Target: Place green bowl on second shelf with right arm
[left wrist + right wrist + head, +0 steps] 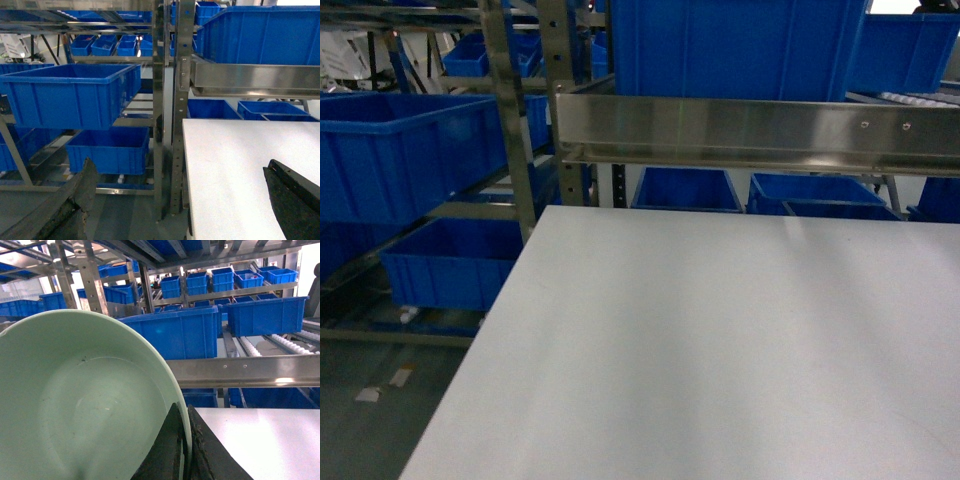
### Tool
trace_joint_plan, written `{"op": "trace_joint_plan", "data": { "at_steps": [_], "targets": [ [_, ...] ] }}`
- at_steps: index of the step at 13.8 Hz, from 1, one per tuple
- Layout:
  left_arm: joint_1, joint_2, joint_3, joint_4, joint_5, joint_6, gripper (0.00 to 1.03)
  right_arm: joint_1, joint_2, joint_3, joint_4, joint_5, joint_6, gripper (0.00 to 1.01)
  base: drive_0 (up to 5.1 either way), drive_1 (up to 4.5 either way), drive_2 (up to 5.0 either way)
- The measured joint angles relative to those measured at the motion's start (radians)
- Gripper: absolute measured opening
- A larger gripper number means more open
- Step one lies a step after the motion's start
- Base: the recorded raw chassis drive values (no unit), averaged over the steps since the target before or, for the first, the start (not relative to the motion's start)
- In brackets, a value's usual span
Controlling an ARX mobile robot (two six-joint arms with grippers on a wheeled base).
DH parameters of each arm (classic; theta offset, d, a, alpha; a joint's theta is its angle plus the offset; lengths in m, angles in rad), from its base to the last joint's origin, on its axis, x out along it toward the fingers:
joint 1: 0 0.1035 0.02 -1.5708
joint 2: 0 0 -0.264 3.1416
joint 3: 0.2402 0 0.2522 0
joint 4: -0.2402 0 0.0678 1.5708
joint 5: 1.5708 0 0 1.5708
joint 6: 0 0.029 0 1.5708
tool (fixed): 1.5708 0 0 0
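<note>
Ahead of us big blue crates [400, 150] crowded the stainless-steel rack, and a shiny steel rail [760, 130] of the second shelf [245, 371] crossed just above the far edge of the white tabletop [720, 350]. More blue bins [265, 315] sat on the tier behind that rail.

Our right gripper [184, 450] was clamped on the rim of the green bowl [75, 400], one dark finger inside and one outside, the bowl tilted toward the camera, short of the shelf. It looked smooth, glossy and pale mint.

Our left gripper [185, 200] hung with its dark fingers [295, 200] spread wide apart, holding nothing, beside the tabletop's edge.
</note>
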Motion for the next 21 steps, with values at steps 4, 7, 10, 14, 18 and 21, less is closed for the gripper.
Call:
{"op": "trace_joint_plan", "data": {
  "at_steps": [4,7,10,14,18,21],
  "targets": [
    [0.0,0.0,0.0,0.001,-0.001,0.0,0.98,0.0,0.0,0.0,0.0,0.0,0.0,0.02,-5.0,2.38,2.4],
    [0.0,0.0,0.0,0.001,0.0,0.0,0.98,0.0,0.002,0.0,-0.001,0.0,0.0,0.02,-5.0,2.38,2.4],
    [0.0,0.0,0.0,0.001,-0.001,0.0,0.98,0.0,0.0,0.0,-0.002,0.001,0.0,0.02,-5.0,2.38,2.4],
    [0.0,0.0,0.0,0.002,0.0,0.0,0.98,0.0,0.0,0.0,-0.001,0.0,0.0,0.02,-4.9,2.43,2.4],
    [0.0,0.0,0.0,0.001,0.0,0.0,0.98,0.0,0.0,0.0,0.003,0.0,0.0,0.02,-4.9,2.42,2.4],
    [0.0,0.0,0.0,0.002,0.0,0.0,0.98,0.0,0.0,0.0,0.001,0.0,0.0,0.02,-5.0,2.38,2.4]
  ]
}}
